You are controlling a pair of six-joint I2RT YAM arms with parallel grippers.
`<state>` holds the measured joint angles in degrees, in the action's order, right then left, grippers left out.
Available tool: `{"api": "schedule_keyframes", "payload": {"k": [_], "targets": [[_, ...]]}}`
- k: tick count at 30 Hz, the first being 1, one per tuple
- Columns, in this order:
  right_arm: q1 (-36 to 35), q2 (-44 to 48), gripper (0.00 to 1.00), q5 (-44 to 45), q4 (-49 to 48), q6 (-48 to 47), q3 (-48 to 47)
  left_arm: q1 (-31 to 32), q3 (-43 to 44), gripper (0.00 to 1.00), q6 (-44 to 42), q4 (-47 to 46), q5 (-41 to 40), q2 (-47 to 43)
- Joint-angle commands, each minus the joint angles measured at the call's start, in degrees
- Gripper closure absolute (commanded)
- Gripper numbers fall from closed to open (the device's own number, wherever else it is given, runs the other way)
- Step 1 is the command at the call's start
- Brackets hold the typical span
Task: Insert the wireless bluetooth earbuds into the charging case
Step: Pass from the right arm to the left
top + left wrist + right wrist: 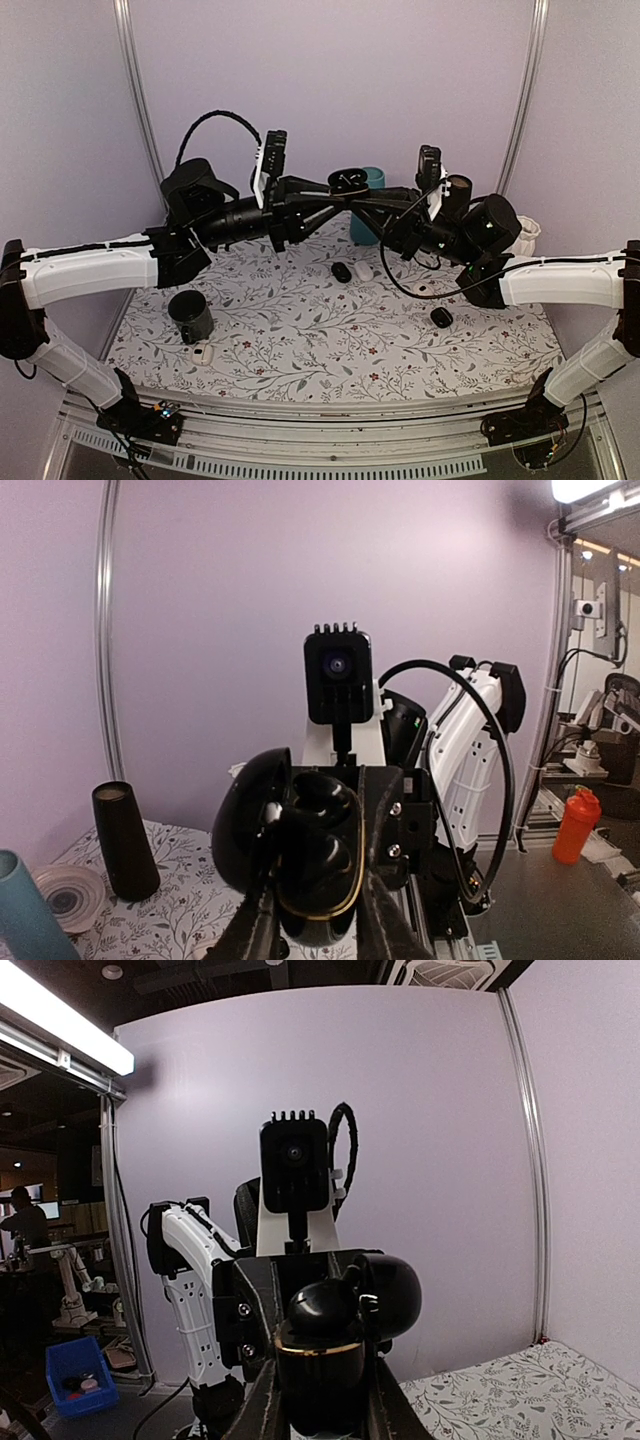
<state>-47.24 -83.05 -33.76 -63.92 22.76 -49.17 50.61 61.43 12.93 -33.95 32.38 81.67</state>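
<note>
Floral cloth covers the table (300, 330). High above the middle of the table, both arms meet at the charging case (348, 181), whose lid is open. The left gripper (320, 930) is clamped on its body, and the right gripper (322, 1410) pinches it from the opposite side. The earbuds cannot be told apart from the dark interior.
</note>
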Motion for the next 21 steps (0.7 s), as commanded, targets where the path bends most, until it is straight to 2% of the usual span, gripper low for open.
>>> {"api": "schedule_keyframes", "payload": {"k": [1, 7, 11, 21], "targets": [[-0.33, -1.02, 0.96, -0.04, -0.94, 1.05, -2.18, 0.11, 1.22, 0.77, -1.38, -0.66, 1.16, 0.63], [-0.4, -1.1, 0.89, 0.67, -0.68, 1.14, -1.98, 0.4, 1.2, 1.0, -1.94, 0.1, 0.63, 0.59], [-0.4, -0.83, 0.82, 1.97, -0.21, 1.06, -1.1, 0.41, 0.22, 1.0, -1.6, -0.15, -0.87, -0.04], [-0.19, 1.07, 0.49, 8.45, 10.64, 0.2, 0.12, 0.39, -3.62, 1.0, -0.67, -3.16, -6.36, -1.12]]}}
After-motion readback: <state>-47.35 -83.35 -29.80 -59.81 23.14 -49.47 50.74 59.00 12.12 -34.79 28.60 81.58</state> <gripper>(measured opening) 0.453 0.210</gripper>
